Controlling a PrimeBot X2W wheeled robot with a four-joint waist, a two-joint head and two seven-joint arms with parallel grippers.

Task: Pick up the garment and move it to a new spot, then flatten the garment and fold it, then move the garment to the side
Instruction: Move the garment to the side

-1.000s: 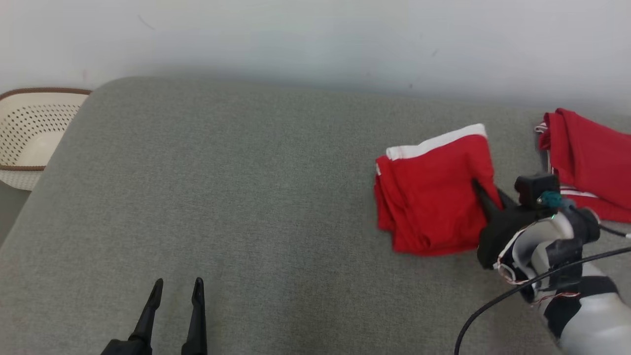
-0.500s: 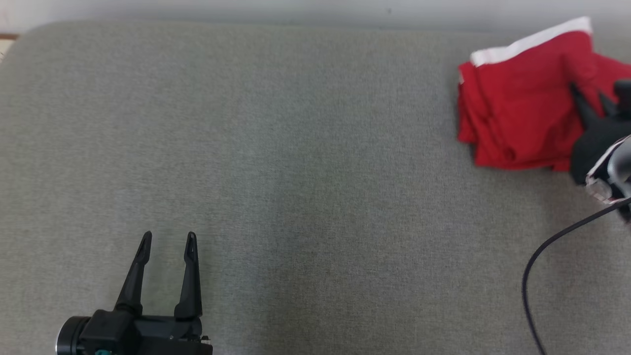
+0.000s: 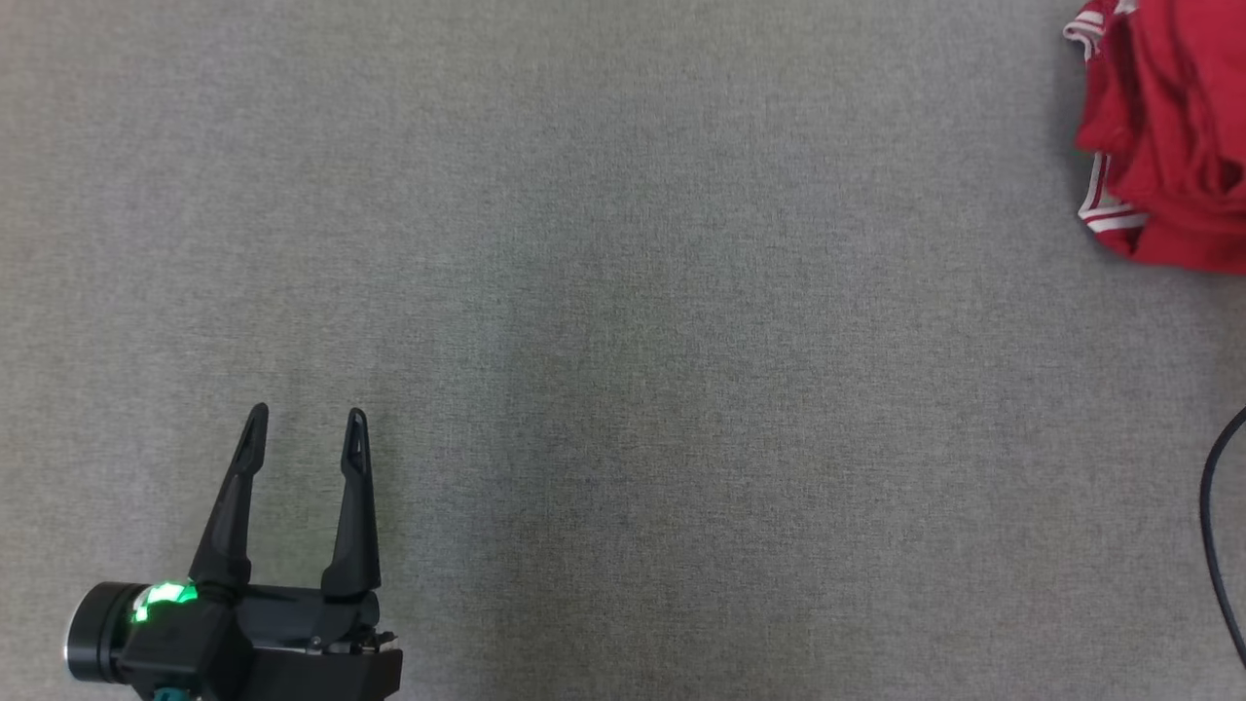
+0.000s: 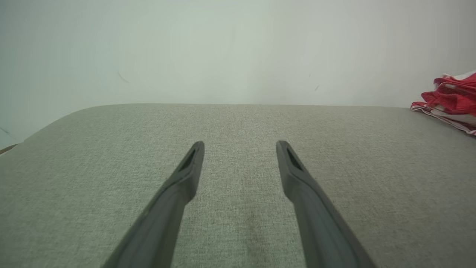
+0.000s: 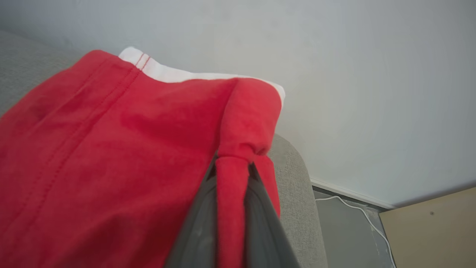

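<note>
Red garment [image 5: 111,149], seemingly folded — pinched in right gripper [image 5: 233,165]

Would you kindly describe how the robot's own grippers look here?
The left gripper has a black body, a round end cap with a glowing green light, and two long, dark, tapering fingers slotted near the tips. The right gripper has dark grey fingers. A black cable trails on the right.

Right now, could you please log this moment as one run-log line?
right gripper: shut on red garment | left gripper: open, empty, above grey cushion | striped red garment: cushion's far right
</note>
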